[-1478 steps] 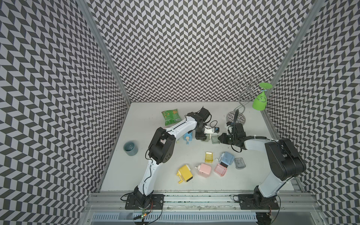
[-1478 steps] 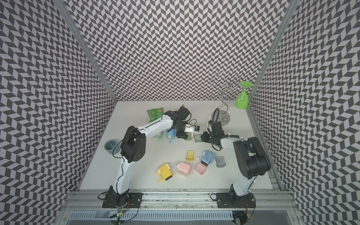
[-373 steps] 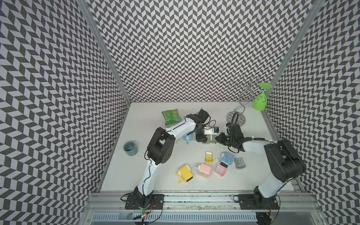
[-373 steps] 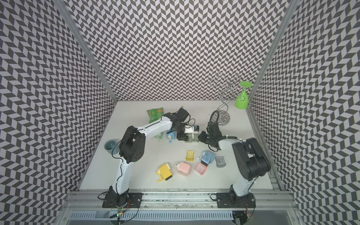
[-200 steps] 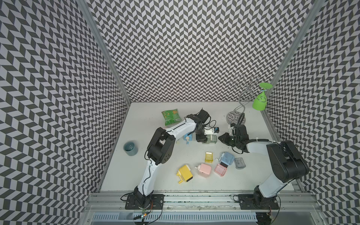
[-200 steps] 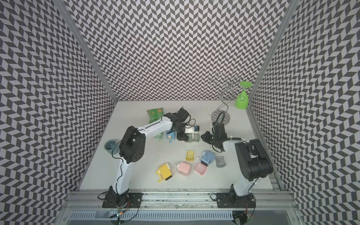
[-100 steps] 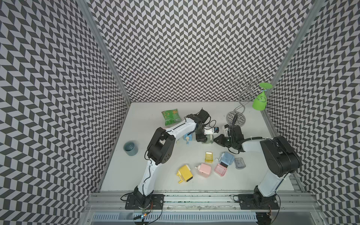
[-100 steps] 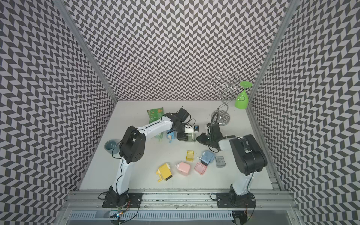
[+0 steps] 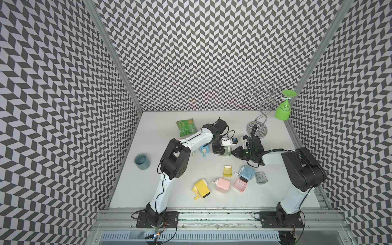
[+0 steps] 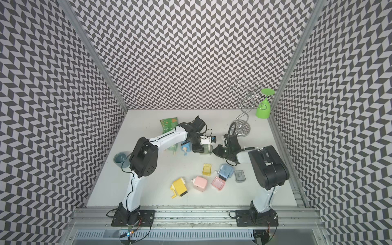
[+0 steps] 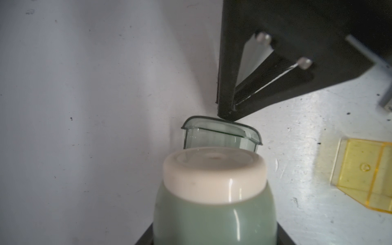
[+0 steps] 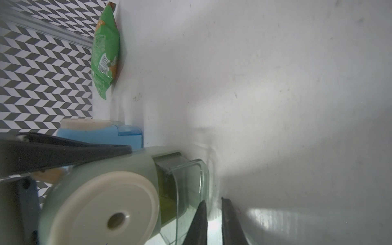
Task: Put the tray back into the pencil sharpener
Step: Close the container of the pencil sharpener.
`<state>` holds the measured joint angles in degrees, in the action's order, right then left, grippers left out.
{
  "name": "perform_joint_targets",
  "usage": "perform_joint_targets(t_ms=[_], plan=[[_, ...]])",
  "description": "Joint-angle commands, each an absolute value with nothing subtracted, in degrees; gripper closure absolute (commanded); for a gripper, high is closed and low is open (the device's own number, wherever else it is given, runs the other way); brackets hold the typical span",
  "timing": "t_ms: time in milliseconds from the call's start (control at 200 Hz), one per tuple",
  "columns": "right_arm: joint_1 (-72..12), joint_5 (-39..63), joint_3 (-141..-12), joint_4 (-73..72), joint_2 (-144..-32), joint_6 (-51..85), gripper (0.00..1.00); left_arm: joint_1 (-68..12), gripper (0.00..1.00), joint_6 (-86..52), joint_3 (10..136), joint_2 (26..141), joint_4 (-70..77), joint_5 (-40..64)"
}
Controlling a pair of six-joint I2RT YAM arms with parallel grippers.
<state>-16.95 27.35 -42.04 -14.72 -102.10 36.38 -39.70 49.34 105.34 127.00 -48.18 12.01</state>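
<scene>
My left gripper (image 9: 219, 148) is shut on a pale green pencil sharpener (image 11: 214, 201) with a cream end cap, holding it on its side on the table. A clear greenish tray (image 11: 220, 135) sits partly inside the sharpener's slot, its flanged end (image 12: 191, 180) sticking out. My right gripper (image 12: 213, 212) is shut, with only a thin gap and nothing between its fingers. Its tips touch the tray's outer end, as the left wrist view shows at the right gripper (image 11: 228, 114). In both top views the two grippers meet at the sharpener (image 10: 206, 149).
Nearer the front lie a yellow tray (image 9: 227, 171), a blue sharpener (image 9: 247, 172), a grey tray (image 9: 261, 177), a pink tray (image 9: 240, 185), a pink sharpener (image 9: 222, 185) and a yellow sharpener (image 9: 201, 188). Another blue sharpener (image 9: 204, 150) is beside the left arm. Snack bag (image 9: 186, 126), teal cup (image 9: 142, 161), wire rack (image 9: 257, 129).
A second ago my right gripper was drawn back to the right of the sharpener. It has since come left and its tips now rest on the tray's end. The left arm has stayed put.
</scene>
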Motion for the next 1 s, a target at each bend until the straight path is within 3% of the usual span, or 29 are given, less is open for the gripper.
perform_joint_targets(t_ms=[0,270,656,996], plan=[[-15.04,24.96,-39.52,-18.75,-99.01,38.51,0.84,-40.21,0.52,49.47,106.09,127.02,-46.66,13.54],[-15.22,25.31,-40.95,-18.14,-99.02,37.71,0.84,-40.17,0.53,49.43,105.47,126.57,-46.38,13.67],[-20.76,34.85,-47.26,-23.41,-105.71,38.04,0.85,-40.17,0.54,50.04,105.02,126.91,-45.62,14.67],[-14.50,29.83,-38.50,-24.22,-95.69,39.29,0.84,-40.01,0.66,46.85,102.32,124.37,-42.39,15.36]])
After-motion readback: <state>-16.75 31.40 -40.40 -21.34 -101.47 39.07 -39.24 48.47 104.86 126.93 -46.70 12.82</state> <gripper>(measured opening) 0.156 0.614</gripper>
